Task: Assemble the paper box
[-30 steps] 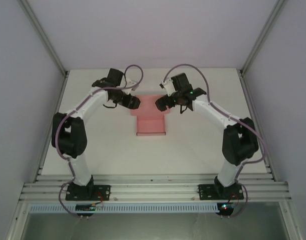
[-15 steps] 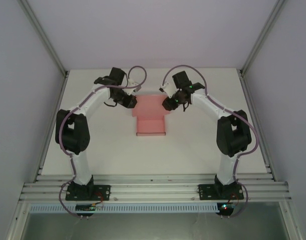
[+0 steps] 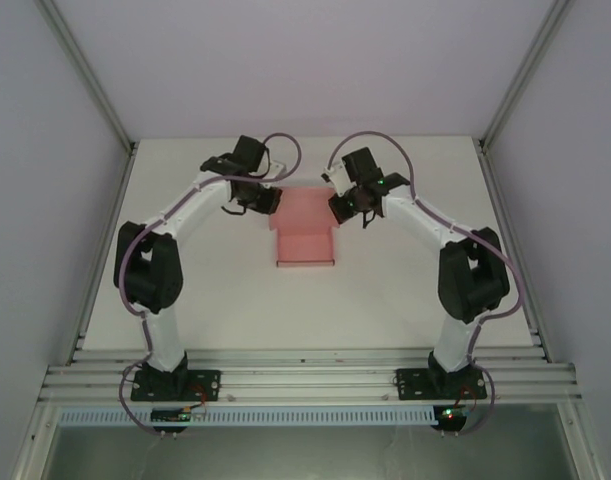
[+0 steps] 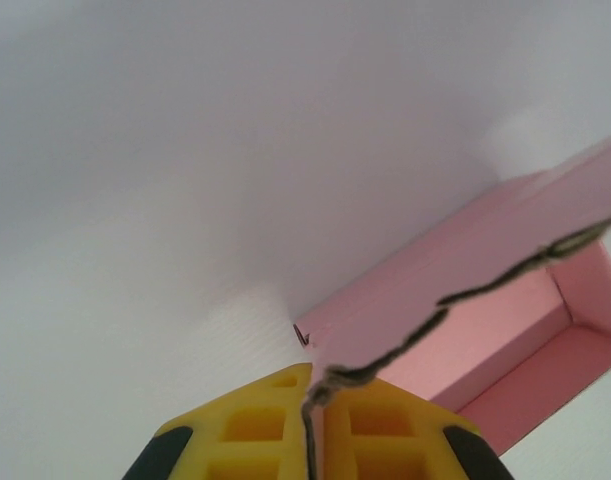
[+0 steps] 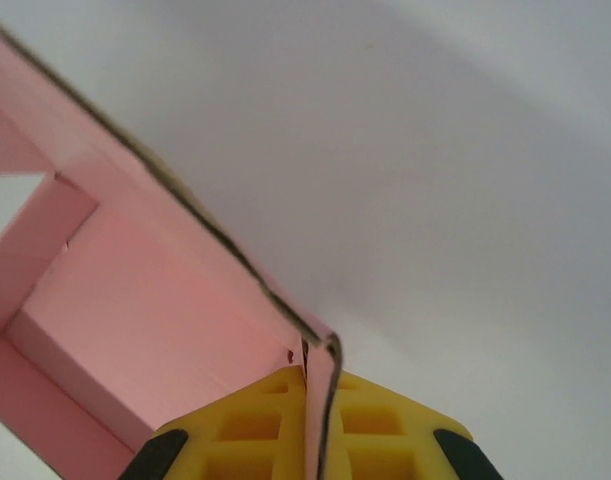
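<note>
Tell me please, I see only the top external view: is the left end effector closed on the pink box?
Observer: Yes, the left wrist view shows the left end effector shut on a thin edge of the paper box.
Operator: And the right one?
Observer: The right end effector pinches the card edge likewise, seen from the right wrist.
Operator: Are walls folded up?
Observer: Yes, both wrist views show raised walls around an open interior.

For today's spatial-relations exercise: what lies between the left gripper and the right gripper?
The paper box: in the top view its far pink panel spans from the left gripper to the right gripper, each shut on one end.
</note>
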